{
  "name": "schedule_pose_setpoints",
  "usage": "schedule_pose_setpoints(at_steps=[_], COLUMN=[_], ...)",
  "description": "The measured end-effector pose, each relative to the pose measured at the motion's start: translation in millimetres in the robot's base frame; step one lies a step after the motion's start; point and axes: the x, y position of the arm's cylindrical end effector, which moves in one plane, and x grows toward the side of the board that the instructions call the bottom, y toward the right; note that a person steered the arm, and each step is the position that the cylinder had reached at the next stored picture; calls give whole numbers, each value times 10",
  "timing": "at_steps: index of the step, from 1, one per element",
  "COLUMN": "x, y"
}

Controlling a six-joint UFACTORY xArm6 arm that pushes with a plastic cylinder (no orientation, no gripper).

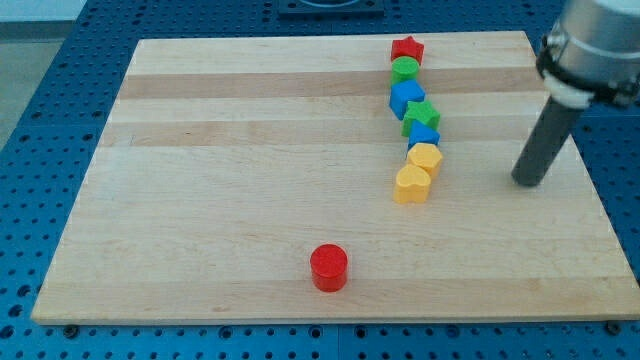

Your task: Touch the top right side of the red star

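- The wooden board [250, 150] lay on a blue perforated table [40, 80]; a column of blocks ran down its right half, and one block stood apart near the view's bottom.
- The red star [407, 48] sat at the head of that column, close to the board's top edge, and appeared to touch the green cylinder [404, 69] just below it.
- Below these came a blue block [406, 97] of uncertain shape, a green star [421, 114], a second blue block [423, 135], and two yellow blocks [425, 158] [411, 185] — the lower one looked heart-shaped.
- A red cylinder [328, 267] stood alone, well apart from the column.
- My tip [530, 181] rested on the board to the view's right of the yellow blocks, well apart from every block and far below the red star; there was no gripper on this rig, so nothing could be clasped or released.
- Handling, as a judgement: the star looked small, rigid and light, likely to slide easily on smooth wood. It could not be held — only contacted. The point between its upper and right arms was the apt spot, and a gentle approach from the view's upper right would be needed to avoid driving it into the green cylinder.
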Motion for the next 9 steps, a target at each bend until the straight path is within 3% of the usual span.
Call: schedule_pose_setpoints(at_steps=[3,5,7,8,9], x=[-2170,-2232,-2232,-2268,-2288], y=[0,-167,-979,-983,-627])
